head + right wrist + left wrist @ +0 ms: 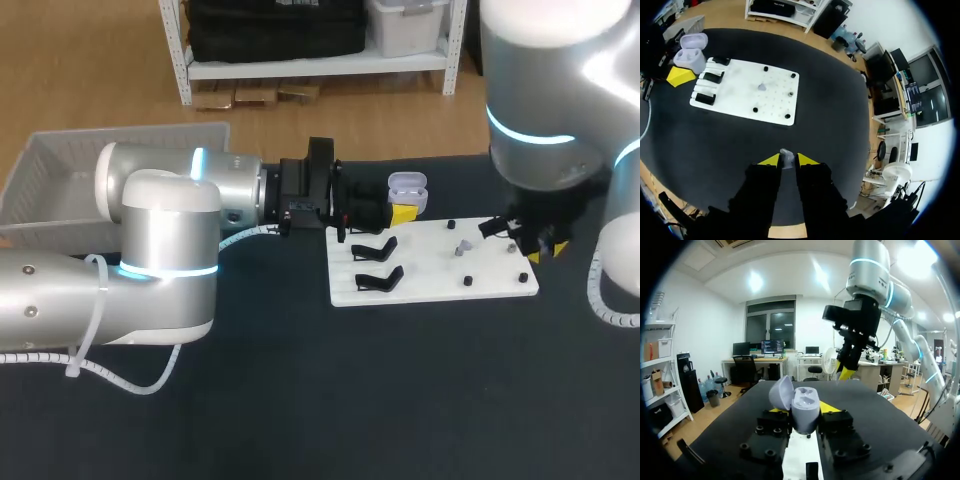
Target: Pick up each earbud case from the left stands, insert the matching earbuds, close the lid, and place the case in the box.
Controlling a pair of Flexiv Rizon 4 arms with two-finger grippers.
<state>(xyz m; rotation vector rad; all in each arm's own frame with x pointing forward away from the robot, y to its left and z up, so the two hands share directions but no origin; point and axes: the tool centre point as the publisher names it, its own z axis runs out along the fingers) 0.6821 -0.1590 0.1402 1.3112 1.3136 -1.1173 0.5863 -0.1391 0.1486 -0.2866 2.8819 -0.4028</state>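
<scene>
At the head view's upper middle, the left end effector (804, 412) pinches the open earbud case (407, 188). The right end effector (784, 162) pinches an earbud (785, 154), which could slip or jam if misaligned at insertion.

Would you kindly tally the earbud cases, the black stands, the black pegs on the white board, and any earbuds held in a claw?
Earbud case: 1
Black stands: 3
Black pegs: 4
Earbud, in the right claw: 1
Total: 9
</scene>
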